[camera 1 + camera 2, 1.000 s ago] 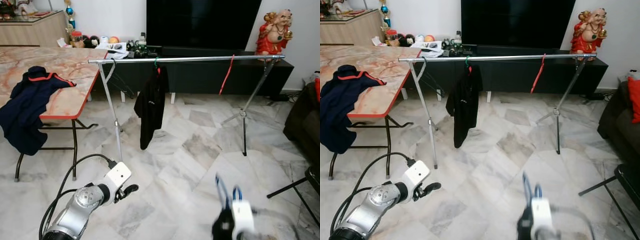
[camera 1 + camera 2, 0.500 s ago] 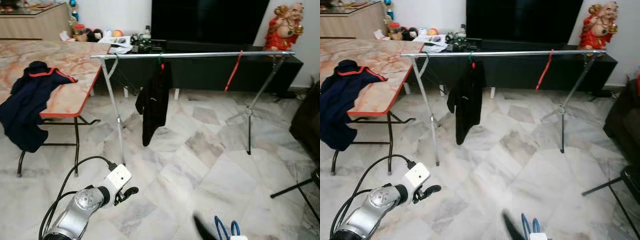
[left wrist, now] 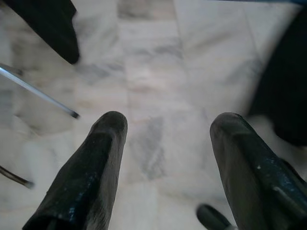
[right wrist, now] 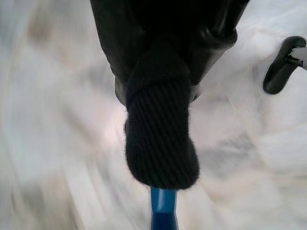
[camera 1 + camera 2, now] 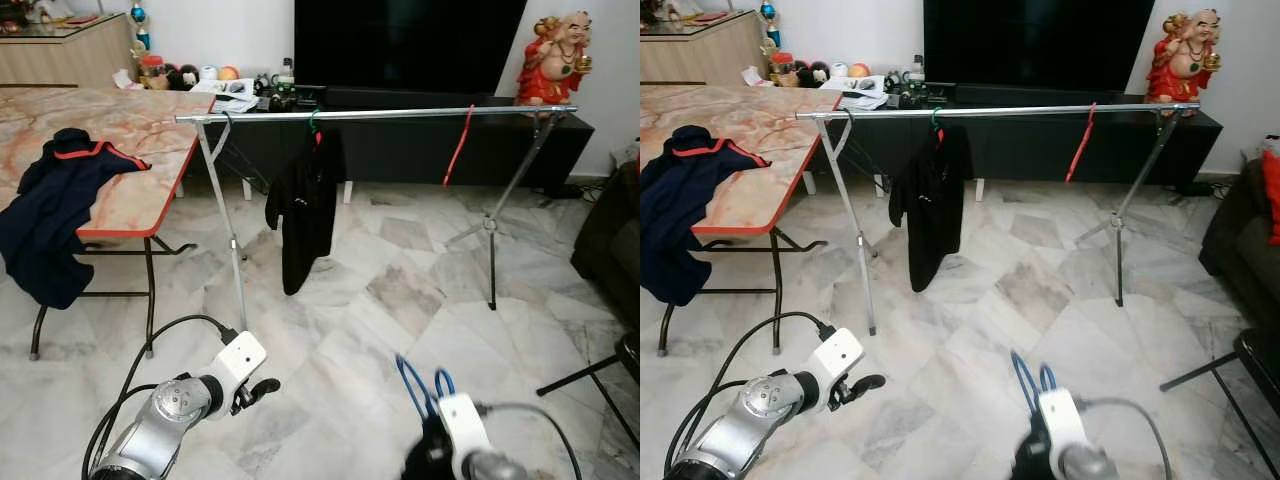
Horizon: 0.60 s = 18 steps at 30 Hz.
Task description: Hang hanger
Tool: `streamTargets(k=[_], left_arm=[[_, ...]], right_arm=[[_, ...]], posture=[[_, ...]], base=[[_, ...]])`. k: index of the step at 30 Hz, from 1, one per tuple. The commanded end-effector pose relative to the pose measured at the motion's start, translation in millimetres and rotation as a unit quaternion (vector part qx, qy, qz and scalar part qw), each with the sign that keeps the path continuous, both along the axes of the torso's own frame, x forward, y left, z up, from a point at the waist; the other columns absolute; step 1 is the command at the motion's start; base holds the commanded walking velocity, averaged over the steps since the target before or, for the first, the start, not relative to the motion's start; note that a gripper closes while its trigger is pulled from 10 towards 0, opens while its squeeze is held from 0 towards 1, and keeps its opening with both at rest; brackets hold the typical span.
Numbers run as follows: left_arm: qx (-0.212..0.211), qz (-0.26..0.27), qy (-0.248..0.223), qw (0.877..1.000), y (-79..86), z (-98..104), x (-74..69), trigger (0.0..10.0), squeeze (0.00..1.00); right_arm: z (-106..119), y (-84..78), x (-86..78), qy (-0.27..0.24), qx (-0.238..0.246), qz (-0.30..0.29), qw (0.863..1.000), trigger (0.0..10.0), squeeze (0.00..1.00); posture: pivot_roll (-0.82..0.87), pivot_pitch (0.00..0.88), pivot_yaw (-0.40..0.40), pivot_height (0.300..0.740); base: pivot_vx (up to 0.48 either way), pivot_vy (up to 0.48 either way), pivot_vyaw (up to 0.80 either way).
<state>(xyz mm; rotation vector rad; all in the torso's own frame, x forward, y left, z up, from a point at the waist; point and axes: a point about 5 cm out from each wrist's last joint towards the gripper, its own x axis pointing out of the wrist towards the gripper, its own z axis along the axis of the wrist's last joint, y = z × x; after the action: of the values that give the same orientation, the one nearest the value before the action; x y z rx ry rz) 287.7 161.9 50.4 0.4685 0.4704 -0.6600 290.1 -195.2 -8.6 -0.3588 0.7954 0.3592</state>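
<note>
Nearest me, the right gripper (image 5: 425, 385) rode low over the marble floor (image 5: 400, 300) with a blue hanger (image 5: 418, 385) sticking up out of it, hook end forward. That seemed a sensible way to carry it towards the rail. In the right wrist view its jaws were shut on the hanger's shaft (image 4: 163, 213), a ribbed black cuff bunched around the grip. The left gripper (image 5: 262, 388) hung idle beside it with its jaws spread wide around nothing but floor, one fingertip (image 3: 108, 129) dark against the tiles.

Further off stood the drying rack (image 5: 380, 116), well apart from both arms. A black garment (image 5: 303, 215) hung near its left end and a red hanger (image 5: 458, 148) towards the right, leaving bare rail between them. To the left, a navy jacket (image 5: 55, 215) drooped over the worktop (image 5: 140, 160) edge.
</note>
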Motion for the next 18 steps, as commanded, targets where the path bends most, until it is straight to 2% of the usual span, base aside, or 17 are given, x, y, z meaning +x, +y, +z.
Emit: streamTargets(k=[1,2,3,4,5,9,11,15,17,18], left_arm=[[0.004,-0.008,0.013,1.000,-0.2,-2.8,-3.3,10.0,0.00],[0.004,-0.010,0.011,1.000,-0.5,-3.4,-3.2,10.0,0.00],[0.004,-0.010,0.011,1.000,-0.5,-3.4,-3.2,10.0,0.00],[0.002,-0.010,0.010,1.000,-1.0,-3.5,-2.9,10.0,0.00],[-0.011,-0.010,0.010,1.000,-3.2,-3.5,-2.4,10.0,0.00],[-0.020,-0.014,0.012,1.000,-6.8,-4.0,-1.7,10.0,0.00],[-0.023,-0.014,0.010,1.000,-9.8,-5.9,-0.8,10.0,0.00],[-0.032,0.013,-0.004,0.999,-13.8,-8.2,6.7,10.0,0.00],[-0.032,0.016,-0.005,0.999,-14.2,-8.4,7.6,10.0,0.00],[-0.035,0.019,-0.004,0.999,-15.5,-9.0,8.8,10.0,0.00]], right_arm=[[19.7,7.6,17.6,-0.031,-0.001,0.076,0.997,0.0,0.00],[34.6,16.4,27.8,-0.031,-0.005,0.169,0.985,0.0,0.00],[34.6,16.4,27.8,-0.031,-0.005,0.169,0.985,0.0,0.00],[39.9,18.7,31.0,-0.030,-0.005,0.194,0.981,0.0,0.00],[56.2,24.0,41.9,-0.038,0.000,0.231,0.972,0.0,0.00],[78.4,31.3,55.8,-0.047,-0.010,0.278,0.959,0.0,0.00],[99.0,41.9,66.2,-0.061,-0.010,0.322,0.945,0.0,0.00],[138.2,62.8,86.1,-0.119,-0.007,0.342,0.932,0.0,0.00],[141.7,65.2,87.6,-0.124,-0.007,0.344,0.931,0.0,0.00],[149.7,71.4,90.4,-0.134,-0.003,0.353,0.926,0.0,0.00]], posture=[[0.14,0.016,-0.048,0.740],[0.14,0.014,-0.050,0.740],[0.14,0.014,-0.050,0.740],[0.13,0.011,-0.053,0.740],[0.14,0.011,-0.054,0.740],[0.13,0.004,-0.061,0.740],[0.13,0.000,-0.067,0.740],[0.13,0.000,-0.075,0.740],[0.13,0.000,-0.075,0.740],[0.12,0.000,-0.080,0.740]], base=[[0.000,0.000,0.00],[0.000,0.000,0.00],[0.000,0.000,0.00],[0.000,0.000,0.00],[0.000,0.000,0.00],[0.000,0.000,0.00],[0.000,0.000,0.00],[0.000,0.000,0.00],[0.000,0.000,0.00],[0.000,0.000,0.00]])
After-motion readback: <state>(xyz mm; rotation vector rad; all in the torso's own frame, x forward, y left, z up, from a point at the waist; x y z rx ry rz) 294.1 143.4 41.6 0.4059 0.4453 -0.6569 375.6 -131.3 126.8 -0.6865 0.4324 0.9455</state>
